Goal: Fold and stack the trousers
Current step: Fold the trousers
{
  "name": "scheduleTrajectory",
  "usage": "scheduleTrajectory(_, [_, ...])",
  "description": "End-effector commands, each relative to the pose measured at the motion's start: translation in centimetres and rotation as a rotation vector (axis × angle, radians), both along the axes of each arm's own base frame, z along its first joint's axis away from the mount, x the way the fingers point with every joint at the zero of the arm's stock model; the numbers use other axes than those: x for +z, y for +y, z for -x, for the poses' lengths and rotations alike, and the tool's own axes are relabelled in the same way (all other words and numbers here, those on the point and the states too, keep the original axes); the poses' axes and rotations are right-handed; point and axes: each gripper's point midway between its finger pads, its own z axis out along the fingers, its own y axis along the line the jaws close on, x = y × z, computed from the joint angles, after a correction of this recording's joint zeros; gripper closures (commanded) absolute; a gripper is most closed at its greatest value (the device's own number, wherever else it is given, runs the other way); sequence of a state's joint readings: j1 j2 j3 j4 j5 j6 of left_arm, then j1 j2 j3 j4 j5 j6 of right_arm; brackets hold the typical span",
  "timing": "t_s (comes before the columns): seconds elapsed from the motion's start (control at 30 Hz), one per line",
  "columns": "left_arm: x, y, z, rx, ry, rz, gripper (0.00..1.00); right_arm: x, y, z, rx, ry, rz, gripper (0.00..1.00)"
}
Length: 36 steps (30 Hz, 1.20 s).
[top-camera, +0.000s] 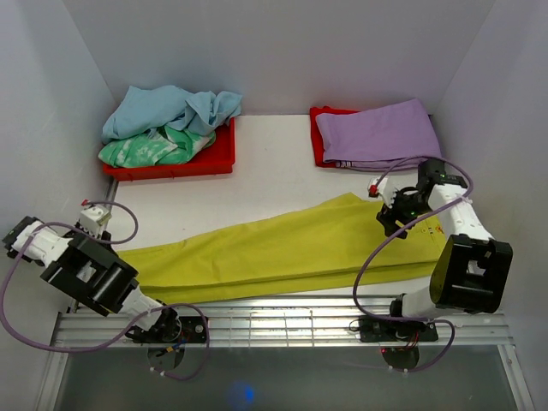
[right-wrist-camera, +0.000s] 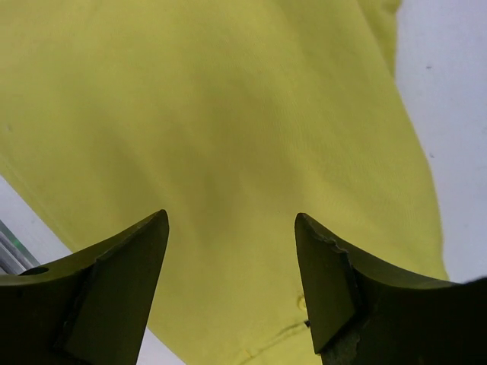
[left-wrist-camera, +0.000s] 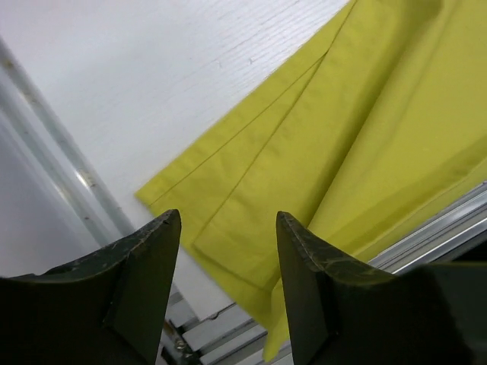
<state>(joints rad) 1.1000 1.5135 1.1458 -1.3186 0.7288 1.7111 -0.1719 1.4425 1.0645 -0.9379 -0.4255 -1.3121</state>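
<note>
Yellow trousers (top-camera: 282, 251) lie folded lengthwise across the table front, hems at the left, waist at the right. My left gripper (top-camera: 92, 221) is open and empty, above the table just left of the hem end (left-wrist-camera: 228, 205). My right gripper (top-camera: 392, 216) is open and empty, hovering over the waist end; the yellow cloth (right-wrist-camera: 228, 137) fills its view, with a button near the right finger. Folded purple trousers (top-camera: 378, 133) lie on a red tray (top-camera: 318, 137) at the back right.
A red bin (top-camera: 201, 158) at the back left holds crumpled light blue (top-camera: 167, 107) and green (top-camera: 141, 150) garments. A metal rail (top-camera: 282, 312) runs along the table's front edge. White walls close in on both sides.
</note>
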Motion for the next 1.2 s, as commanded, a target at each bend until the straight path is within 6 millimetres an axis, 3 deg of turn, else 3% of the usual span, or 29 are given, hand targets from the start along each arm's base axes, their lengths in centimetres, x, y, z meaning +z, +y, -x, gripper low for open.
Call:
scheduleTrajectory(0.0, [-1.7, -1.5, 0.4, 0.118, 0.176, 0.069, 0.37, -1.6, 0.4, -1.3, -0.093, -0.017, 0.067, 0.28])
scheduleTrajectory(0.17, [-6.1, -3.0, 0.0, 0.152, 0.338, 0.013, 0.47, -4.7, -1.3, -1.6, -0.146, 0.043, 0.172, 0.33])
scheduleTrajectory(0.3, [-6.8, -3.9, -2.2, 0.198, 0.383, 0.087, 0.53, -7.2, -3.2, -1.9, -0.185, 0.082, 0.249, 0.35])
scheduleTrajectory(0.37, [-6.8, -4.6, -3.7, 0.22, 0.394, 0.116, 0.57, -7.3, -3.7, -2.6, -0.219, 0.08, 0.258, 0.36])
scheduleTrajectory(0.5, [-4.3, -4.6, -6.5, 0.224, 0.356, 0.149, 0.52, -7.4, -4.9, -3.5, -0.29, 0.102, 0.28, 0.37])
scheduleTrajectory(0.63, [-1.5, -4.7, -4.5, 0.179, 0.377, 0.161, 0.38, -8.0, -6.8, -3.1, -0.356, 0.137, 0.329, 0.38])
scheduleTrajectory(0.77, [-0.7, -4.2, -1.8, 0.109, 0.408, 0.098, 0.3, -8.5, -8.1, -2.2, -0.405, 0.173, 0.343, 0.39])
scheduleTrajectory(0.87, [-1.3, -3.6, -0.1, 0.097, 0.421, 0.04, 0.28, -6.7, -5.8, -2.8, -0.395, 0.156, 0.226, 0.38])
scheduleTrajectory(1.0, [-3.5, -3.3, 0.0, 0.151, 0.431, 0.019, 0.36, -3.2, -2.1, -4.1, -0.357, 0.111, 0.112, 0.37])
scheduleTrajectory(1.17, [-6.6, -5.8, 0.1, 0.145, 0.508, 0.025, 0.47, -1.5, 1.7, -3.6, -0.31, 0.126, 0.036, 0.37])
